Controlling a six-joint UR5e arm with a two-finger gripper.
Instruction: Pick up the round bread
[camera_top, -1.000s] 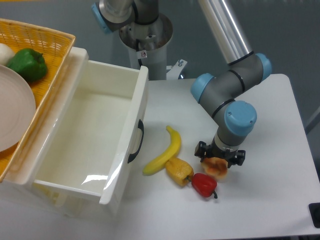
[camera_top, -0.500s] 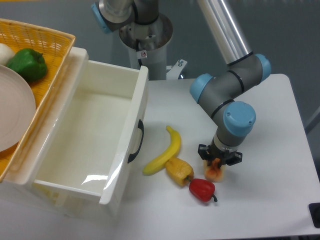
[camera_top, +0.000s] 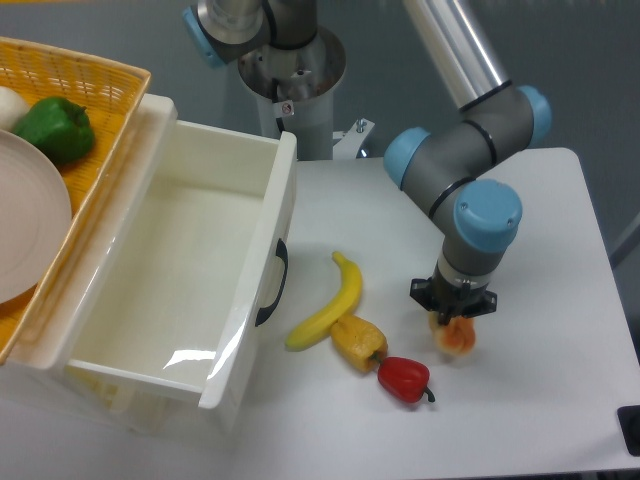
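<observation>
The round bread (camera_top: 456, 336) is a small golden-tan bun with pale creases. It is squeezed narrow between my fingers, right of the red bell pepper (camera_top: 404, 378). My gripper (camera_top: 453, 322) is shut on the bread and points straight down. The bread looks to hang just above the white table (camera_top: 540, 250). The yellow-orange bell pepper (camera_top: 358, 341) lies left of it.
A banana (camera_top: 330, 303) lies beside the yellow pepper. An open white drawer (camera_top: 180, 270) stands at the left. A wicker basket (camera_top: 70, 120) at the far left holds a green pepper (camera_top: 55, 129) and a plate (camera_top: 25, 225). The arm's base (camera_top: 290, 70) stands behind.
My gripper closed on the bread, squeezing it narrower, then moved right and slightly up with it. The red pepper shifted a little left.
</observation>
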